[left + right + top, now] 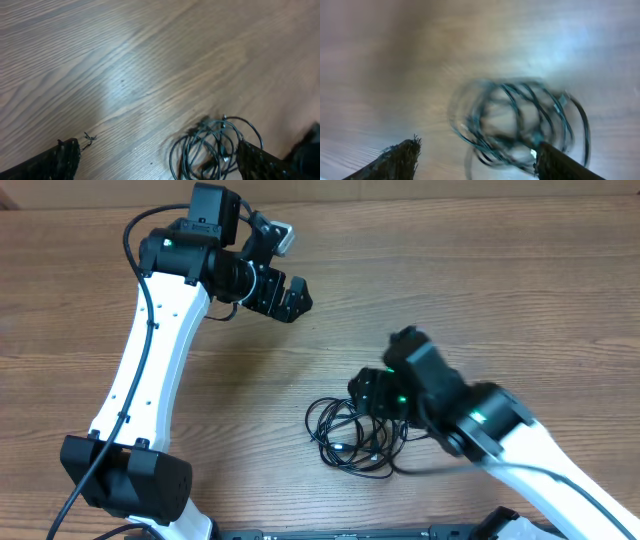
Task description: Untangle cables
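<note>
Looking down from overhead, you have the cables (pixel 350 438) lying as one loose tangle of thin black loops on the wooden table (pixel 480 270), towards the near edge and a little right of centre. Your right gripper (pixel 372 392) hangs over the far right side of the cables, and its black body hides the strands beneath it. In the right wrist view its fingers (pixel 402 157) stand well apart with the cables (pixel 520 125) showing between them. That picture is smeared, so a strand may be touching the right-hand finger, but nothing looks pinched.

Your left gripper (pixel 287 295) sits far back and to the left, well apart from the cables, with only wood between. Its fingers (pixel 62 160) are spread wide and hold nothing, and its camera shows the cables (pixel 215 147) just beside the right-hand finger. A small dark frayed thread sticks out from the tip of the left-hand finger. The white left arm (pixel 150 350) runs down the left side, apart from the cables.
</note>
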Available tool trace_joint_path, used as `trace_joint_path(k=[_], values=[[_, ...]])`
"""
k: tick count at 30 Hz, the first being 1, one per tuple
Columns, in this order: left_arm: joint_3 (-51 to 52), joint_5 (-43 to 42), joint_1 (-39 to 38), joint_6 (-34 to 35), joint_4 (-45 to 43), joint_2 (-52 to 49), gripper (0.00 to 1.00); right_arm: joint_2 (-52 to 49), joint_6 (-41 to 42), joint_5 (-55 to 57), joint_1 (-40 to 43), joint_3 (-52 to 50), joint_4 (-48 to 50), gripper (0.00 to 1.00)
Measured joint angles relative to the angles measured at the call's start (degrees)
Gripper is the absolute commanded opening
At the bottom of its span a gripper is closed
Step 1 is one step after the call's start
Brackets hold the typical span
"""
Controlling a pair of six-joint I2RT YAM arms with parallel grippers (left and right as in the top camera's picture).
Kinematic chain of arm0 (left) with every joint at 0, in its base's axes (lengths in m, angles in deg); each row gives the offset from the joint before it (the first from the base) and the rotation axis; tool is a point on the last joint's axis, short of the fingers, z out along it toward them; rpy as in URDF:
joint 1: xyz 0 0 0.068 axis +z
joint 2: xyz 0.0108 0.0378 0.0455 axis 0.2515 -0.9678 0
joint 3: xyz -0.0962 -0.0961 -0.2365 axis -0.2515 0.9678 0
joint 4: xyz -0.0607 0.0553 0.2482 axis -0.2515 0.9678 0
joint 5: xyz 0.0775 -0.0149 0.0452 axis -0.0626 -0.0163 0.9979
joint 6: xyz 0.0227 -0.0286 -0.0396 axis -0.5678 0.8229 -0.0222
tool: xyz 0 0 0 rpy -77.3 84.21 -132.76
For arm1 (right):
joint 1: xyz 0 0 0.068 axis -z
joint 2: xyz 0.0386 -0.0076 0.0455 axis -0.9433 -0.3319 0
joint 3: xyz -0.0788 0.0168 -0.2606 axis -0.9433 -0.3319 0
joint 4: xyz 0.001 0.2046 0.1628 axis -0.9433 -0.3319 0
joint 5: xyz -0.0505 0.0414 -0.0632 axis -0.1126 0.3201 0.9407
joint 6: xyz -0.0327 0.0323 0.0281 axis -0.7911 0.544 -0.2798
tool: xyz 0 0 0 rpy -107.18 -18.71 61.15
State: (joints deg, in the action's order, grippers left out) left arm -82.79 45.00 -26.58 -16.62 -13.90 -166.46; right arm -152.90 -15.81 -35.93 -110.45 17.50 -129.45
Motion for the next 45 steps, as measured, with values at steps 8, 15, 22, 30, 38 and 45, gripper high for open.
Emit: trace_joint_path(k=[8, 15, 22, 30, 38, 45], values=[[0.0, 2.4, 0.0, 2.7, -0.8, 0.0, 0.99, -17.4, 1.7, -4.8, -0.3, 0.0, -3.5, 0.68], [0.0, 2.8, 0.0, 2.9, -0.8, 0.0, 1.00, -23.0, 1.9, -6.2, -1.8, 0.0, -1.8, 0.64], [0.0, 2.9, 0.0, 2.9, -0.8, 0.0, 0.99, -24.7, 1.9, -6.2, -1.8, -0.6, 3.4, 0.60], [0.0, 2.9, 0.0, 3.0, -0.8, 0.0, 1.00, -25.6, 1.9, -6.2, -1.9, -6.8, 8.8, 0.59], [0.0, 2.9, 0.0, 3.0, -0.7, 0.0, 0.99, -25.5, 2.0, -6.7, -1.9, -9.1, 13.3, 0.44], [0.0, 2.9, 0.0, 3.0, -0.8, 0.0, 1.00, -25.5, 1.8, -5.1, -1.9, -9.7, 13.8, 0.15]])
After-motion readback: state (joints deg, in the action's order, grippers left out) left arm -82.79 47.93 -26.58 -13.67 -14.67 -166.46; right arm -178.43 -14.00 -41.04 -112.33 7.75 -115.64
